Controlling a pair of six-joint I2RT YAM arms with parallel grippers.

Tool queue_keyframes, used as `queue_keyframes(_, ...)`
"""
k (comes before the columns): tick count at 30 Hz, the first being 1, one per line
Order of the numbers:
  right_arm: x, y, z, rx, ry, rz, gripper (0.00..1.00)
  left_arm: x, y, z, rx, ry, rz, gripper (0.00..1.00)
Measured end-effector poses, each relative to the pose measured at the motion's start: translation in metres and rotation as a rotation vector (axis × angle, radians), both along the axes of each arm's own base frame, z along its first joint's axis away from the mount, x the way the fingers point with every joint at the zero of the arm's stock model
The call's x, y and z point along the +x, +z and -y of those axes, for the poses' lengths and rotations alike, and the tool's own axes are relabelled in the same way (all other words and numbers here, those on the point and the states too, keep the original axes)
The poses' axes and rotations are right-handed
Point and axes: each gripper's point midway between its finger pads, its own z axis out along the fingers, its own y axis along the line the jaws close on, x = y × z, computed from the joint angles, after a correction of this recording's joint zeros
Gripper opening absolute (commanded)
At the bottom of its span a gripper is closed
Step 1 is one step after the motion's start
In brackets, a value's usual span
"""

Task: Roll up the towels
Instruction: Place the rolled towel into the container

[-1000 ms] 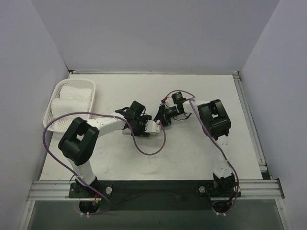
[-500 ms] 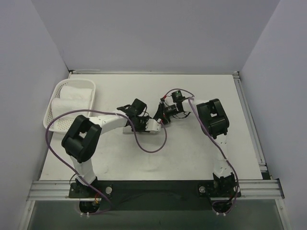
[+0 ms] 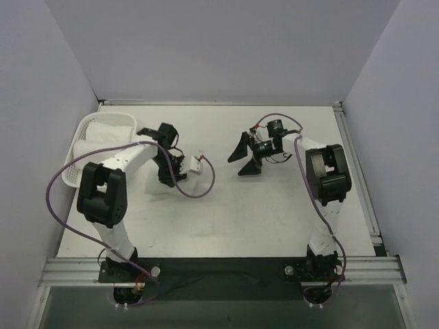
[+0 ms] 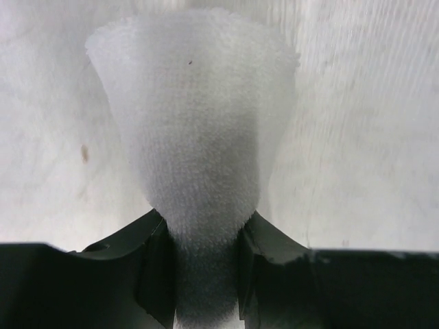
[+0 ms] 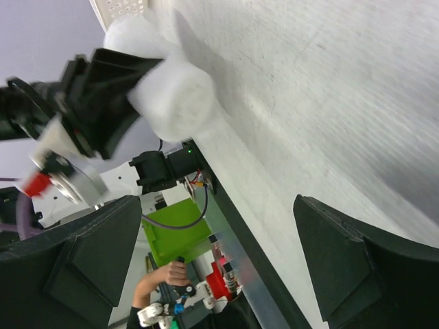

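Rolled white towel [image 4: 199, 137]: its middle pinched between the fingers [image 4: 154, 264] of the left pincer [image 4: 203, 250], jaws closed tight on the cloth, and one end flares wider beyond the tips. Right wrist view shows the same roll as a short, thick cylinder [image 5: 175, 103] over the pale surface [image 3: 274, 205]. Cannot tell whether it touches.

Top view: left pincer sits left of centre, just right of the white mesh basket [image 3: 70, 164]. The roll itself is partly hidden under the pincer there. Basket is at the far left edge and contains more white towels [image 3: 110, 133].

Right pincer [image 3: 244, 157]: jaws spread wide, holding nothing, fingers [image 5: 357, 260] far apart. It is well apart from the left one, near the middle of the surface.
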Motion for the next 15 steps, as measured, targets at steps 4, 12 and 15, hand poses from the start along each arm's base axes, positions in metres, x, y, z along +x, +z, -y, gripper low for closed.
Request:
queue_keyframes(4, -0.001, 0.013, 0.020, -0.028, -0.026, 0.046, 1.00, 0.017, 0.048, -0.039, -0.036, 0.046, 0.039, 0.00)
queue_keyframes(12, -0.009, 0.025, 0.029, -0.075, 0.006, 0.133, 1.00, 0.062, 0.152, -0.144, -0.068, 0.061, 0.368, 0.00)
queue_keyframes(15, -0.014, 0.019, 0.033, -0.106, 0.026, 0.141, 1.00, 0.071, 0.165, -0.195, -0.041, 0.081, 0.450, 0.00)
